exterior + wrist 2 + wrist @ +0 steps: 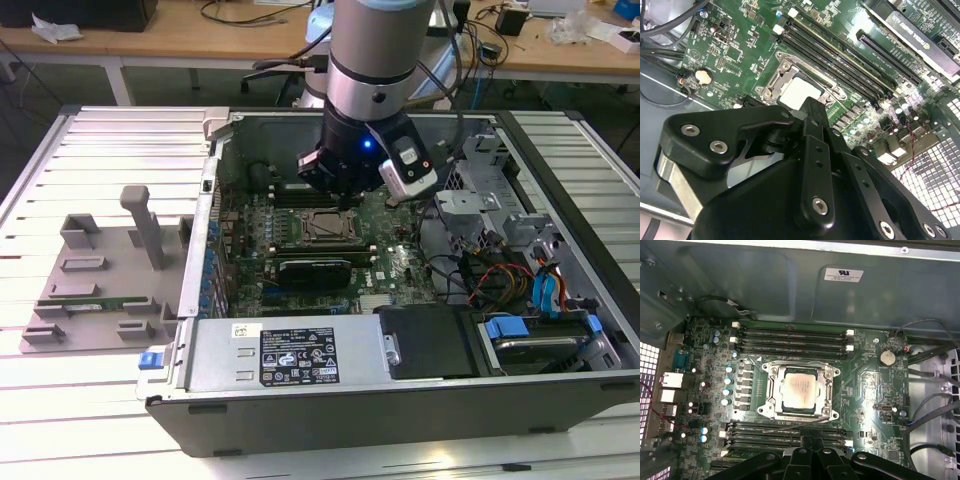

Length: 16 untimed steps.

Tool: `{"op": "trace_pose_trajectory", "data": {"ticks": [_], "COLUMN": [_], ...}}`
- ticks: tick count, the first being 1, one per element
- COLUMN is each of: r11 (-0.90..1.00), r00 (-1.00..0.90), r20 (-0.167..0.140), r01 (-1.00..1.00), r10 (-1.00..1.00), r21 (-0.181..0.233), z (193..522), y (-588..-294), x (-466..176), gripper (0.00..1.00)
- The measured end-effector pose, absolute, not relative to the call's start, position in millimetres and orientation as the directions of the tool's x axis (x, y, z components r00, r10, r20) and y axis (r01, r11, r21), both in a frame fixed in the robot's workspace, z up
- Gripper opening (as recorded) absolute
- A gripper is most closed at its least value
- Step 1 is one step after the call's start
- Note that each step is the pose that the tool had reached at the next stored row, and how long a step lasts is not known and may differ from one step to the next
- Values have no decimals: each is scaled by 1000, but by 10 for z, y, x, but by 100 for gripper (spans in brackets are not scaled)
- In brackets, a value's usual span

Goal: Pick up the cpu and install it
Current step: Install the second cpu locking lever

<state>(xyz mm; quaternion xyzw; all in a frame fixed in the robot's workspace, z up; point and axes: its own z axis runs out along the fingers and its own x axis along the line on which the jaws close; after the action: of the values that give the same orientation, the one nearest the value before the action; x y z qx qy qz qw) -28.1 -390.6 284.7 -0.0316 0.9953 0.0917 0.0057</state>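
Observation:
The cpu (799, 388) lies flat in the metal socket frame (771, 371) on the green motherboard, its silvery top facing up; it also shows in the second wrist view (799, 92). My gripper (346, 203) hangs just above the socket (322, 228) inside the open computer case. Its black fingers (812, 112) stand close together with nothing between them. A thin wire lever (790, 428) runs along one side of the socket.
Memory slots (790, 337) flank the socket on both sides. A long black graphics card (315, 270) sits nearer the case front, with cables and drive bays (530, 300) at the exterior view's right. A grey fixture tray (100, 280) lies on the table at that view's left.

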Motion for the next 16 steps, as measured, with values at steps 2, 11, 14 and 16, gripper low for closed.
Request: {"op": "trace_pose_trajectory", "data": {"ticks": [2,11,14,16], "r11": [981,981,981,981], "r00": [-998,-998,-998,-998], "r20": [-17,-15,-15,-15], "r01": [-64,-63,-64,-63], "r10": [-62,-62,-62,-62], "r21": [182,182,182,182], "z": [2828,2591,2477,2437], "y": [-3906,-3907,-3906,-3906], "x": [-281,-308,-424,-470], "gripper": [11,11,11,11]}}
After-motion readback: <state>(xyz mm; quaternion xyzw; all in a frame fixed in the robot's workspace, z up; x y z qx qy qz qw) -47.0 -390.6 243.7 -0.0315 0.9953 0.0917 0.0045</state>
